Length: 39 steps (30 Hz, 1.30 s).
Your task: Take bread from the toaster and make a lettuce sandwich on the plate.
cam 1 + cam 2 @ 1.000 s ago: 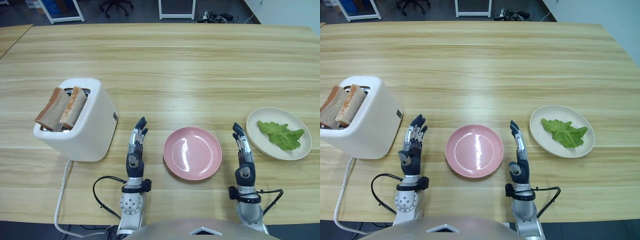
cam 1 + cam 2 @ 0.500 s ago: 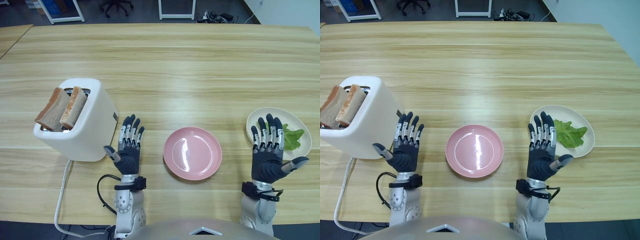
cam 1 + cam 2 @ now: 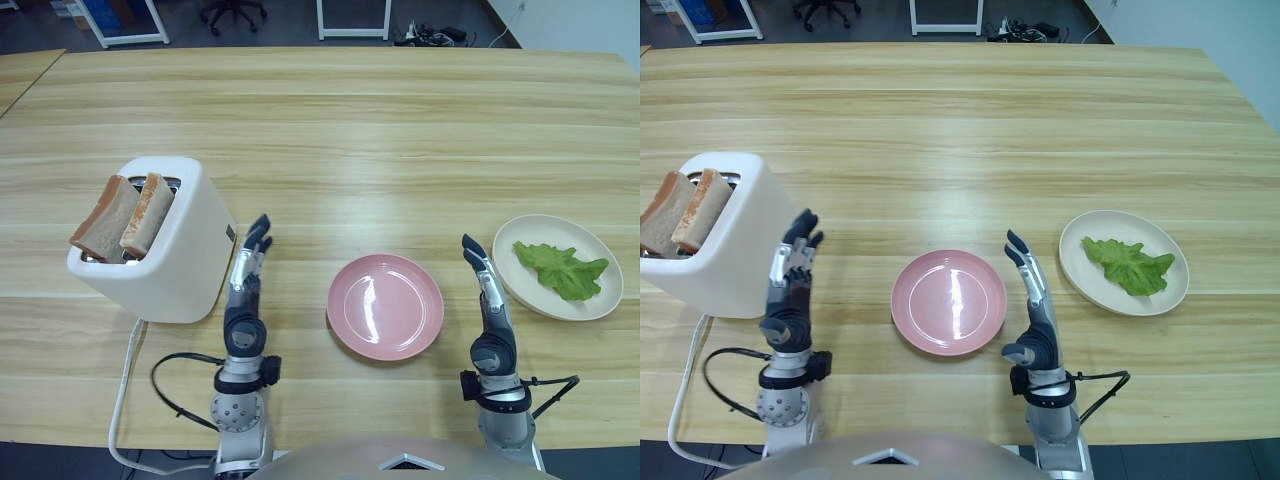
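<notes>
Bread leans in toaster; lettuce (on cream dish) right of pink plate.

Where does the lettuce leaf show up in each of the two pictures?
Left eye view: the lettuce leaf lies on the cream plate, close to the right edge.
Right eye view: the lettuce leaf lies on the same plate, further in from the right edge.
Shared landmark: the pink plate to the left of the cream one, low in the middle.
</notes>
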Tool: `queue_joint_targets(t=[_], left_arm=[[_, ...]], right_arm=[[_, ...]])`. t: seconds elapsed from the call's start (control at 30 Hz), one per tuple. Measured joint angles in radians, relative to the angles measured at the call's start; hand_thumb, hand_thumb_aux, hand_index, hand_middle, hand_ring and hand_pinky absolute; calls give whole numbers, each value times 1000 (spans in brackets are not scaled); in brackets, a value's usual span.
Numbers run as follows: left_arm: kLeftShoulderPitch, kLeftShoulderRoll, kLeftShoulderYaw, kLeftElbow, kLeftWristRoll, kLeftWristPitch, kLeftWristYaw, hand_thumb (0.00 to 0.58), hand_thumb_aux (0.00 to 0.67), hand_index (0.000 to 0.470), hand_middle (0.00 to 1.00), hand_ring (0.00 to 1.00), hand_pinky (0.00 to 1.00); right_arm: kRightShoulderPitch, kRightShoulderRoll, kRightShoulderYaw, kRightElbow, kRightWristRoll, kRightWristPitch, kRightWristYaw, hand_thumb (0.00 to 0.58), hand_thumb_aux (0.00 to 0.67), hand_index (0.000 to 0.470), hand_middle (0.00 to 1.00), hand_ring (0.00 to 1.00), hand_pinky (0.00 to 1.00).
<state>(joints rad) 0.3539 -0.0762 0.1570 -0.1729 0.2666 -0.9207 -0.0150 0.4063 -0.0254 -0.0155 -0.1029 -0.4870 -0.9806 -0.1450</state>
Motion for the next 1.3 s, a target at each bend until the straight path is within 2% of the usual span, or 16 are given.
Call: queue_joint_targets(t=[0.1, 0.17, 0.27, 0.4, 0.47, 0.6, 0.77, 1.2, 1.23, 1.27, 1.3], left_arm=[[-52, 52, 270, -70, 211, 48, 185, 0, 0, 0, 0, 0, 0], [-56, 171, 436, -56, 330, 151, 271, 0, 0, 0, 0, 0, 0], [-46, 348, 575, 20, 413, 274, 326, 0, 0, 0, 0, 0, 0], [-28, 520, 592, 135, 460, 368, 328, 0, 0, 0, 0, 0, 0], [-38, 569, 585, 162, 450, 410, 307, 0, 0, 0, 0, 0, 0], [-88, 640, 503, 202, 424, 505, 231, 0, 0, 0, 0, 0, 0], [-139, 705, 435, 287, 388, 567, 202, 0, 0, 0, 0, 0, 0], [-159, 822, 353, 456, 342, 587, 261, 0, 0, 0, 0, 0, 0], [-169, 841, 339, 469, 342, 589, 262, 172, 108, 76, 0, 0, 0], [-180, 851, 326, 479, 342, 590, 264, 385, 281, 197, 0, 0, 0], [-192, 860, 315, 487, 341, 589, 268, 484, 397, 278, 0, 0, 0]], right_arm=[[-28, -22, -8, 44, -74, -21, -37, 0, 0, 0, 0, 0, 0], [-45, -38, -10, 69, -122, -32, -64, 0, 0, 0, 0, 0, 0], [-67, -62, -15, 87, -171, -38, -103, 0, 0, 0, 0, 0, 0], [-87, -98, -25, 109, -233, -39, -162, 0, 0, 0, 0, 0, 0], [-101, -109, -28, 115, -249, -32, -188, 0, 0, 0, 0, 0, 0], [-105, -121, -21, 122, -278, -22, -229, 0, 0, 0, 0, 0, 0], [-102, -141, -2, 126, -301, -8, -270, 0, 0, 0, 0, 0, 0], [-91, -193, 35, 144, -319, 29, -334, 0, 0, 0, 0, 0, 0], [-90, -195, 40, 145, -320, 33, -339, 0, 0, 0, 0, 0, 0], [-89, -197, 46, 145, -320, 35, -345, 0, 0, 0, 0, 0, 0], [-88, -199, 50, 146, -322, 35, -350, 0, 0, 0, 0, 0, 0]])
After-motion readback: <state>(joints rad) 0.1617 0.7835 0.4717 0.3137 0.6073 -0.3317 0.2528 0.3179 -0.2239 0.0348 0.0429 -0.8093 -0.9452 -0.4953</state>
